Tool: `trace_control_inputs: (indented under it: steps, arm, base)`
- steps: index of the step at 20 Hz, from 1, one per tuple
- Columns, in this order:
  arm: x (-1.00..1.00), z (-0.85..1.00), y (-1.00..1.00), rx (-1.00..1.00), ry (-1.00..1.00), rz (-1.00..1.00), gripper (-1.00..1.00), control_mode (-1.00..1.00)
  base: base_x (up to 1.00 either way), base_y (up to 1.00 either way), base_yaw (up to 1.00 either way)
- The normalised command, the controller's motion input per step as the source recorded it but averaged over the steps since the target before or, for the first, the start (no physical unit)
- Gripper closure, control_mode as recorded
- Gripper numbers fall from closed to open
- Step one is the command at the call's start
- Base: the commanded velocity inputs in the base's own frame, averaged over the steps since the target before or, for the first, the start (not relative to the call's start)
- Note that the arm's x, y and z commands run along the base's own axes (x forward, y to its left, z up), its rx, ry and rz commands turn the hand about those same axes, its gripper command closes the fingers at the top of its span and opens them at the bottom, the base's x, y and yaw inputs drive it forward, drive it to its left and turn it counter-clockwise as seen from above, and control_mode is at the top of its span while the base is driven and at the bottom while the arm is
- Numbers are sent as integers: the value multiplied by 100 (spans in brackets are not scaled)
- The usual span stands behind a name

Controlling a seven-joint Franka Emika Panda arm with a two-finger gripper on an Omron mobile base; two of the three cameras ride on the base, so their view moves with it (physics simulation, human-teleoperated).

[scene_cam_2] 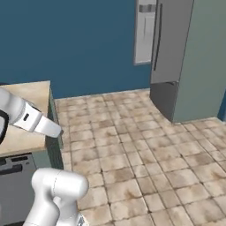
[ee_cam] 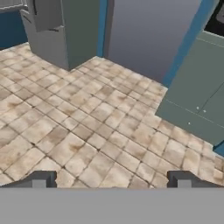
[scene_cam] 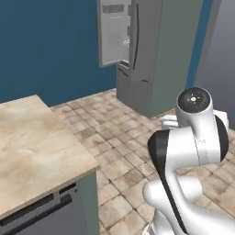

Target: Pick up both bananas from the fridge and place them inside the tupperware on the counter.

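Left base view: fridge [scene_cam: 137, 55] stands upper centre against teal wall [scene_cam: 50, 46], upper door [scene_cam: 114, 32] swung open, pale door bins inside visible; contents too small to tell. Counter [scene_cam: 36, 142] sits at left, beige marbled top bare, dark-handled panel [scene_cam: 41, 213] below its front edge. Tiled floor [scene_cam: 119, 137] runs between counter and fridge. White arm [scene_cam: 193, 151] folded at lower right, elbow up, well apart from fridge.

Flat, even rendered light, moderately bright; no visible source. Shadows faint: slight darkening under the counter [scene_cam: 41, 151] overhang and beside the fridge [scene_cam: 147, 55] base. No glare apart from a soft sheen on the arm's white shell. All views low-resolution and soft, floor tiles [ee_cam: 87, 131] blurry. No edge distortion.
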Motion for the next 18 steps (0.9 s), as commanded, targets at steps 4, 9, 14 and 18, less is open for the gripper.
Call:
trace_control_inputs:
  steps: [4, 9, 14, 18]
  arm:
    - [0, 0, 0, 0, 0, 0, -100, 100]
    - [0, 0, 0, 0, 0, 0, -100, 100]
    - [0, 0, 0, 0, 0, 0, -100, 100]
    - [0, 0, 0, 0, 0, 0, -100, 100]
  base:
    - [98, -70, 45]
    - [94, -68, 46]
    - [93, -63, 43]
    - [75, -58, 9]
